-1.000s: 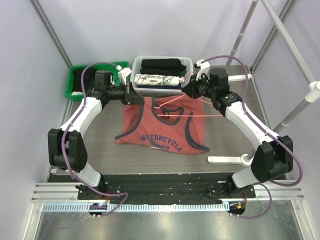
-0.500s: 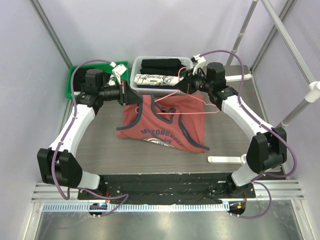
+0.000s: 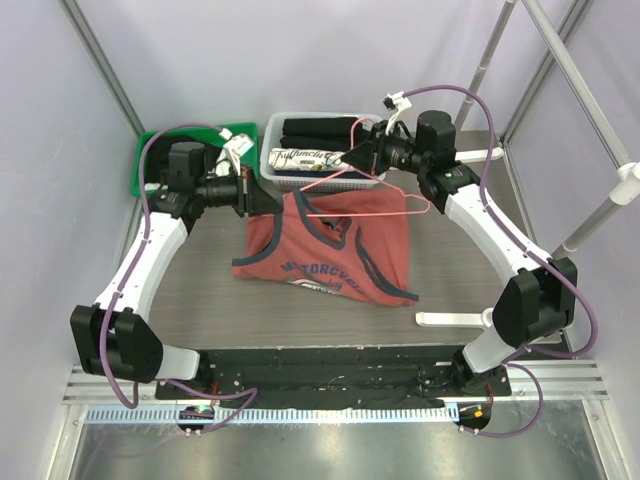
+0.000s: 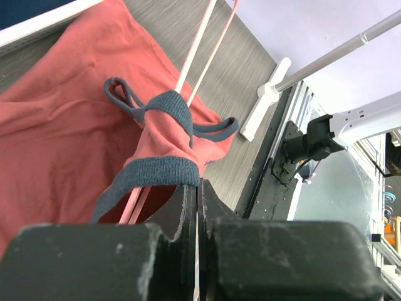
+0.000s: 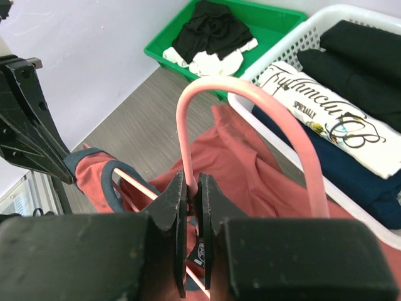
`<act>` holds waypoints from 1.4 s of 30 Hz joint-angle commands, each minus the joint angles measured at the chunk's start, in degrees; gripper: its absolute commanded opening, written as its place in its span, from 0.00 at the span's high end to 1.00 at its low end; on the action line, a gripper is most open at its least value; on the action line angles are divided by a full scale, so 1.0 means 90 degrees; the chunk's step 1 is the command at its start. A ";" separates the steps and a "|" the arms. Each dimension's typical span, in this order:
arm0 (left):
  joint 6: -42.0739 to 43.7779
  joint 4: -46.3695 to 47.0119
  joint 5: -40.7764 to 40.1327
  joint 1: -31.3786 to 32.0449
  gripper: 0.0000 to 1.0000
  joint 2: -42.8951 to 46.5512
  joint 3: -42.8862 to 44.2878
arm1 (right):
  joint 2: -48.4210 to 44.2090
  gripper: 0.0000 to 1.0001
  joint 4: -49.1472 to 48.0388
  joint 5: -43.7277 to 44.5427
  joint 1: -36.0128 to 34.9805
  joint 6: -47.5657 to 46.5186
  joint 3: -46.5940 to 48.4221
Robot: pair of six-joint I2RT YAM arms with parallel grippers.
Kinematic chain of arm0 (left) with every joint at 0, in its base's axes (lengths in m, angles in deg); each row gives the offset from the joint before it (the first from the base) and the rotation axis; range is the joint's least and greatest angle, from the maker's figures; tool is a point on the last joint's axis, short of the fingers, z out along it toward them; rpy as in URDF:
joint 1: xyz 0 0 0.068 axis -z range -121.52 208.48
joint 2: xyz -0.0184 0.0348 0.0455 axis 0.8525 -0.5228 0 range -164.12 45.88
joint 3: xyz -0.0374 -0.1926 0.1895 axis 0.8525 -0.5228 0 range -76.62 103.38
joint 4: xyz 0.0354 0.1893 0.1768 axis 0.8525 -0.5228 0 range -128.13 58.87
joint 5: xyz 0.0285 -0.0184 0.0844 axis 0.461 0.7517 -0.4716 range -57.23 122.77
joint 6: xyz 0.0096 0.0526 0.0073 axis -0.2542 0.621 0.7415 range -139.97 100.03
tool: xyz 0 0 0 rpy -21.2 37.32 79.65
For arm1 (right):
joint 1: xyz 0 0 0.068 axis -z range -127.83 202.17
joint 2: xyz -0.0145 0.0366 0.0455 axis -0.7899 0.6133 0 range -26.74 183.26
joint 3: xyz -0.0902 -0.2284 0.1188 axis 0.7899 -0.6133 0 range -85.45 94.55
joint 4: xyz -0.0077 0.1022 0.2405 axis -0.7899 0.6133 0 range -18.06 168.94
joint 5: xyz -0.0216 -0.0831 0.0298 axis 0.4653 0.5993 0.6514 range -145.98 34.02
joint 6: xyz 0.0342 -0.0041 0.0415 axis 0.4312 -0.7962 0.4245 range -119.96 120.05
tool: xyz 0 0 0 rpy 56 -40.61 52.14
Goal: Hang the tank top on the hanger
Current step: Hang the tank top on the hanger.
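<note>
Basket (image 3: 300, 181) behind tank top (image 3: 330, 255)

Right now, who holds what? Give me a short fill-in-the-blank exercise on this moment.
The right gripper grips the pink hanger by its ___.
The left gripper pinches a strap of the tank top, whose hem lies on the ___.
Left of the white basket stands a bin coloured ___.
Missing: hook; table; green.

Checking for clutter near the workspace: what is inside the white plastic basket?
Folded black clothes on the far side, a rolled white printed cloth nearer, dark navy fabric beneath that cloth. The white plastic basket's floor and anything under these is covered.
</note>
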 commanded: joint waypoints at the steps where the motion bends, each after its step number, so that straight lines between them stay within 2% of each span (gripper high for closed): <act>1: 0.0039 -0.0026 0.0158 0.0011 1.00 0.0343 -0.0007 | -0.0168 0.99 -0.0150 -0.0125 -0.0140 0.0166 0.0493; 4: 0.0244 -0.0230 0.0109 0.0011 0.90 0.0431 -0.0066 | -0.0139 0.99 -0.0032 -0.0105 -0.0179 0.0147 0.0659; 7: 0.0478 -0.0542 0.0060 0.0002 0.71 0.0586 0.0031 | -0.0129 0.99 0.0143 -0.0008 -0.0189 0.0078 0.0883; 8: 0.0614 -0.0611 0.0040 0.0002 0.53 0.0645 0.0099 | -0.0129 0.99 0.0202 -0.0007 -0.0189 0.0039 0.1010; 10: 0.0800 -0.0981 -0.0047 -0.0018 0.36 0.0782 0.0313 | -0.0168 0.99 0.0339 0.0031 -0.0188 -0.0049 0.1118; 11: 0.0907 -0.1205 -0.0057 -0.0028 0.13 0.0811 0.0643 | -0.0178 0.99 0.0397 0.0041 -0.0179 -0.0088 0.1215; 12: 0.1102 -0.1488 -0.0077 -0.0066 0.01 0.0831 0.0792 | -0.0188 0.99 0.0495 0.0061 -0.0198 -0.0117 0.1274; 16: 0.1640 -0.2202 -0.0321 -0.0232 0.00 0.0958 0.1728 | -0.0256 0.99 0.0778 0.0178 -0.0188 -0.0234 0.1577; 19: 0.2108 -0.2709 -0.0594 -0.0311 0.00 0.0939 0.2773 | -0.0276 0.99 0.1139 0.0295 -0.0189 -0.0448 0.1938; 21: 0.2304 -0.2887 -0.0770 -0.0311 0.00 0.0851 0.3464 | -0.0295 0.99 0.1393 0.0334 -0.0189 -0.0556 0.2270; 24: 0.2490 -0.2985 -0.0771 -0.0311 0.00 0.0685 0.3975 | -0.0344 0.99 0.1599 0.0208 -0.0189 -0.0606 0.2651; 29: 0.2890 -0.2790 -0.0410 -0.0311 0.00 0.0461 0.3977 | -0.0402 0.99 0.1677 0.0061 -0.0189 -0.0469 0.2964; 36: 0.3700 -0.2516 -0.0194 -0.0262 0.00 0.0012 0.3879 | -0.0480 0.99 0.1609 0.0022 -0.0208 -0.0381 0.2623; 39: 0.4120 -0.2497 -0.0331 -0.0184 0.04 -0.0223 0.3976 | -0.0500 0.99 0.1580 0.0032 -0.0228 -0.0371 0.2505; 42: 0.4160 -0.2438 -0.0292 -0.0106 0.14 -0.0477 0.4210 | -0.0500 0.99 0.1570 0.0071 -0.0247 -0.0390 0.2437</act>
